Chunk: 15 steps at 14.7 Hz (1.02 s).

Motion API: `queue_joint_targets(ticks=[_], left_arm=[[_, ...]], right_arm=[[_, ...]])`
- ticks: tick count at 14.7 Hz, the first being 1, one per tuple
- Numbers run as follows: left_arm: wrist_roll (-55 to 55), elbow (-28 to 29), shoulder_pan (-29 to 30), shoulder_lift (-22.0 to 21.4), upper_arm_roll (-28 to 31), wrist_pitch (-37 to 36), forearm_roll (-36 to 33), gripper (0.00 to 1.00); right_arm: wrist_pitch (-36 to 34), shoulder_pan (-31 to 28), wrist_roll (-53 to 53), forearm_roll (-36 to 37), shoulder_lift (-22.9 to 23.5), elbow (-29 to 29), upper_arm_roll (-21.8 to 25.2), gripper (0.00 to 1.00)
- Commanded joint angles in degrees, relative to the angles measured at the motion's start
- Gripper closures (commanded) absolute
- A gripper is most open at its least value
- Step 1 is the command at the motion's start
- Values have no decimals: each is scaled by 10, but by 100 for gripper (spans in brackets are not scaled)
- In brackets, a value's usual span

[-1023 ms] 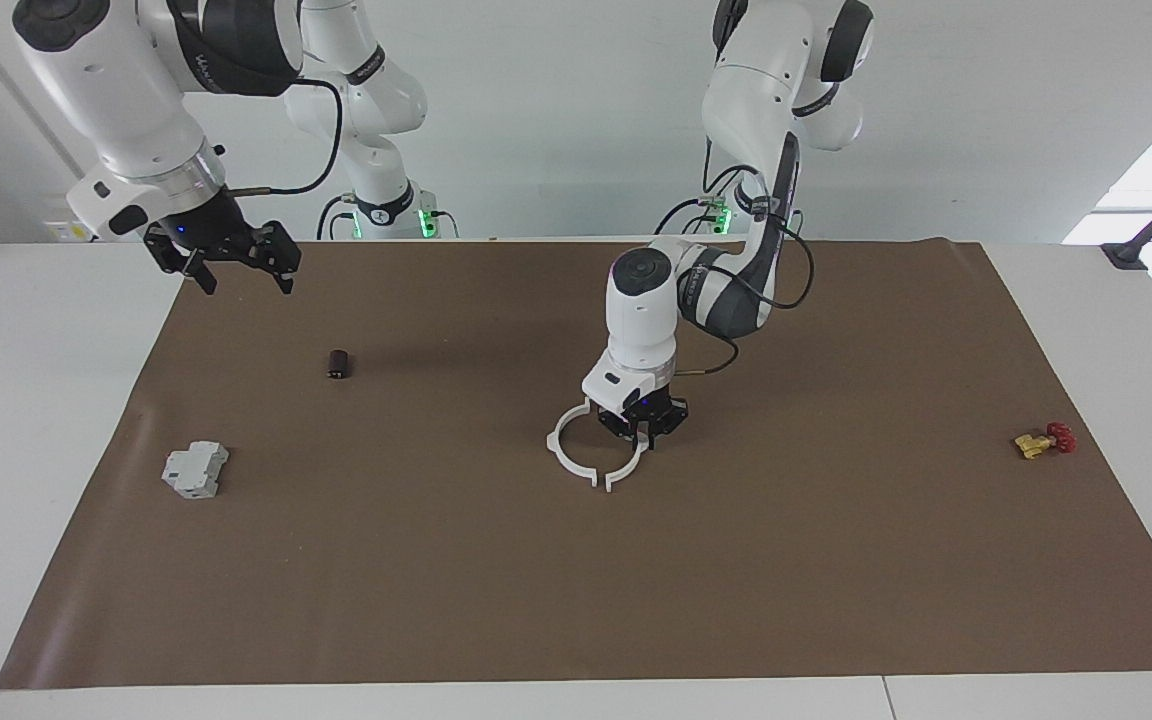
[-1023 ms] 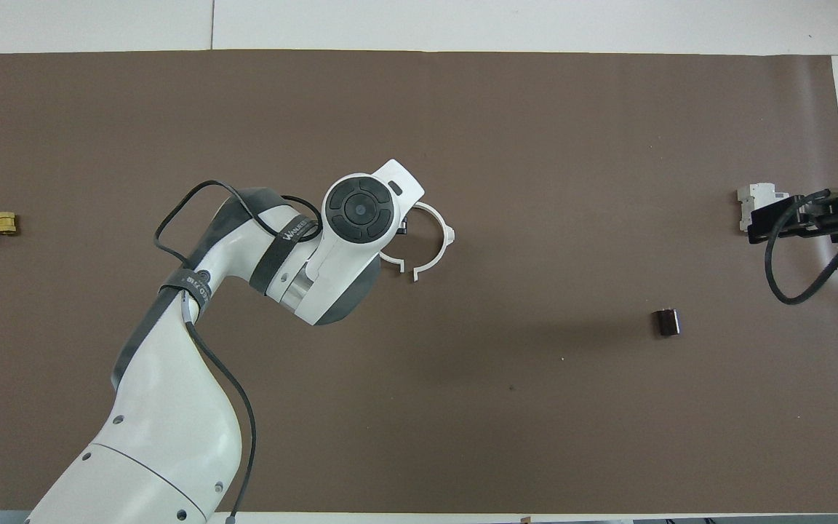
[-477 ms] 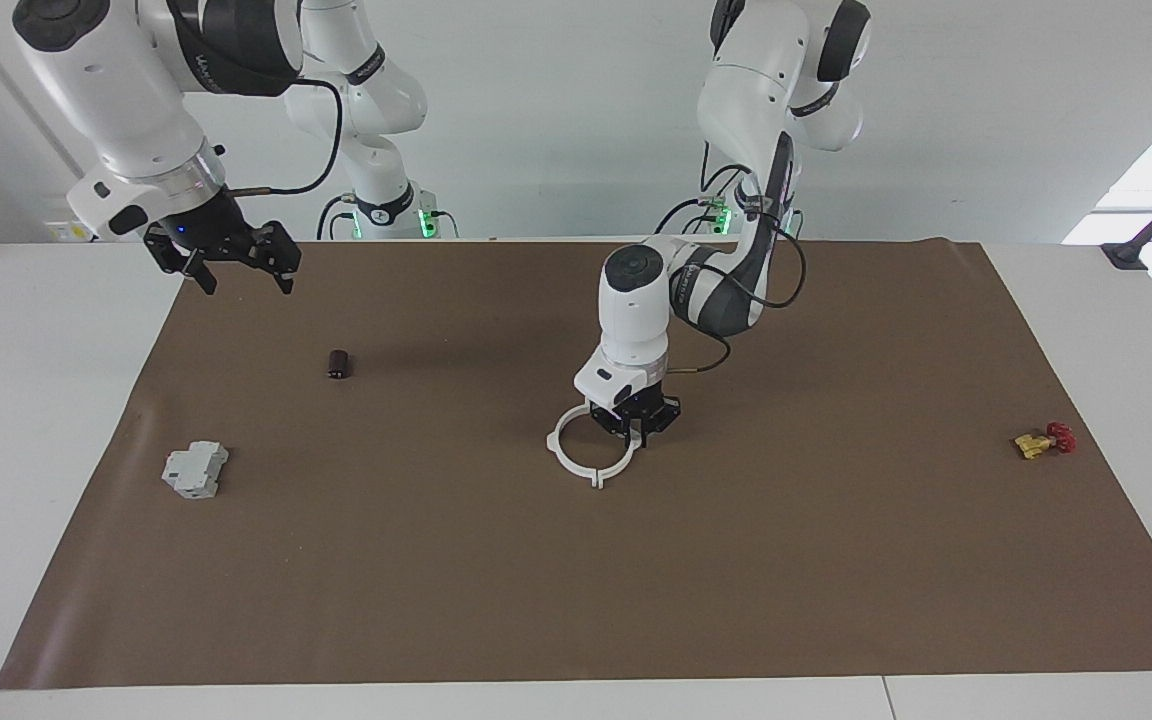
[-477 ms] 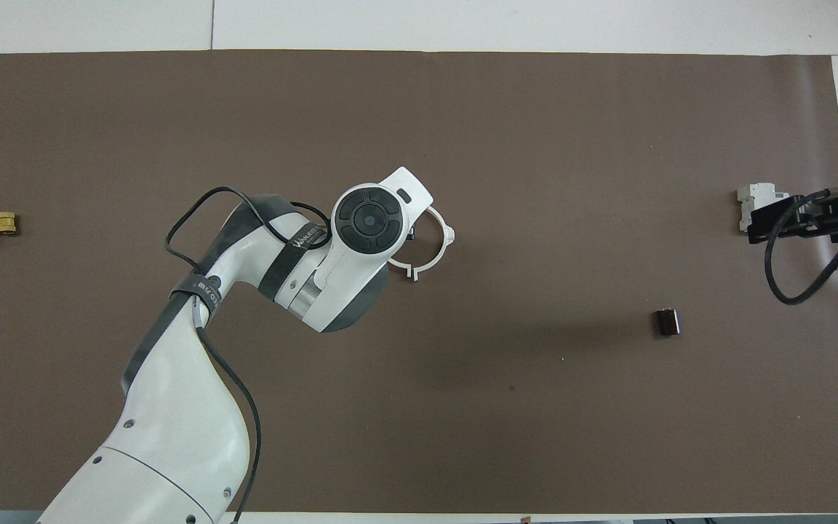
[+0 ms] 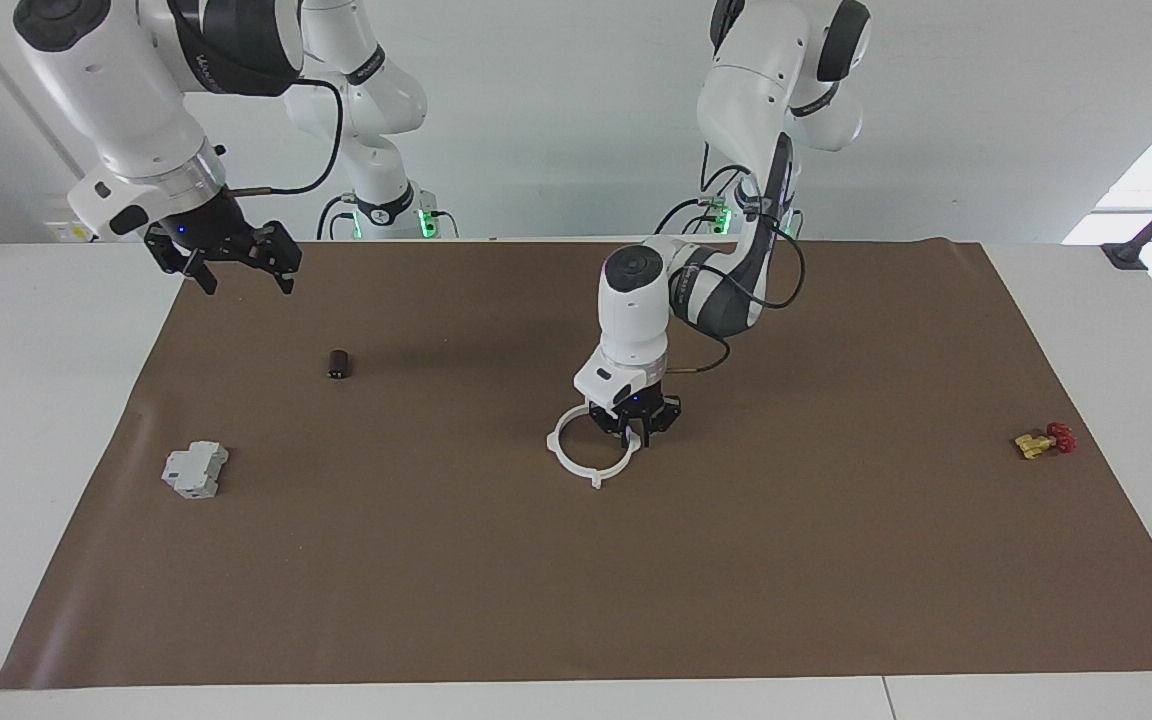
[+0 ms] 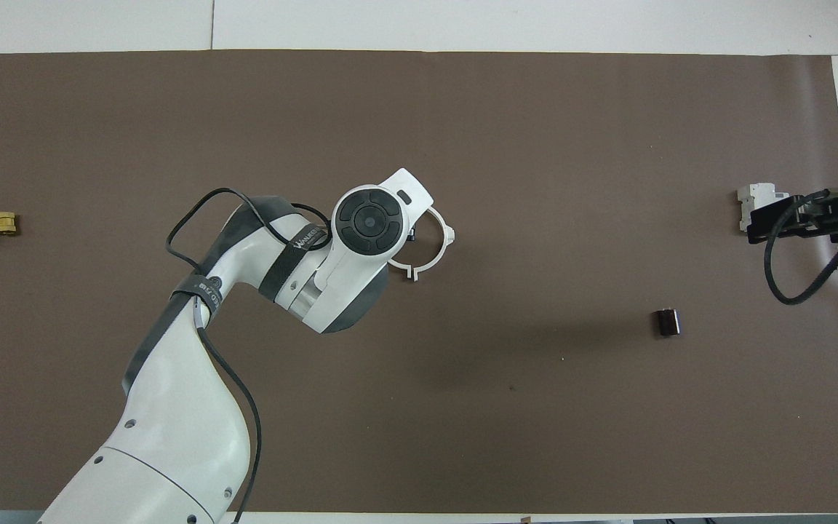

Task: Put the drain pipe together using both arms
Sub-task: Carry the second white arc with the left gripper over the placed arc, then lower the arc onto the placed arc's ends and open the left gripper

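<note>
Nearest the robots, a small dark cylindrical part [image 5: 338, 364] is seen lying on the brown mat [image 5: 576, 580] toward the right arm's end of the table. Farther out at that same end, a grey boxy block [image 5: 195, 469] is shown resting on the mat, and at the left arm's end a small yellow-and-red valve [image 5: 1043, 441] is found, well apart from everything else.

Near the middle of the mat the drain pipe [image 5: 576, 460] is located: its two white half-rings are brought together into one closed ring, with a tab projecting from the rim on the side away from the robots. In the overhead view much of the ring is hidden by the left arm's wrist.

The left arm is bent at the elbow, with its wrist pointed straight down. The left gripper [image 5: 636, 430] is held low at the ring's rim on the side toward the left arm's end; whether its fingertips are clamped on the rim or parted cannot be told.

The right arm is held waiting, and the right gripper [image 5: 236, 268] is raised over the mat's edge at its own end, with fingers spread wide and nothing between them.
</note>
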<state>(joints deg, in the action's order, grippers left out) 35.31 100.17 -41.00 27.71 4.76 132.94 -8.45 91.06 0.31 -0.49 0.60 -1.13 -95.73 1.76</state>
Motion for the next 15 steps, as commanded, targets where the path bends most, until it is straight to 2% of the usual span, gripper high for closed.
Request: queue_joint_targets(ticks=[1,2,4,5,9,12,15], left_arm=[[12,17,-7,-14,5,5,-12,29],[12,16,-7,-14,5,3,-12,27],[12,15,-7,-15,7,1,-12,15],[11,15,-1,-18,7,1,-12,0],[2,19,48,-55,6,-21,-12,0],[-10,41,104,-116,5,-57,-12,0],[-81,47,160,-155,3,-97,-1,0]], right_arm=[[10,-6,-14,-2,-9,-10,-4,0],[10,-6,-14,-2,-9,-10,-4,0],[10,-5,-14,-2,-9,-10,-4,0],[10,-5,-14,-2,-9,-10,-4,0],[10,-5,-15,-2,-9,-10,-4,0],[9,-5,-14,-2,-9,-10,-4,0],[9,-4,-14,-2,-9,-9,-6,0]])
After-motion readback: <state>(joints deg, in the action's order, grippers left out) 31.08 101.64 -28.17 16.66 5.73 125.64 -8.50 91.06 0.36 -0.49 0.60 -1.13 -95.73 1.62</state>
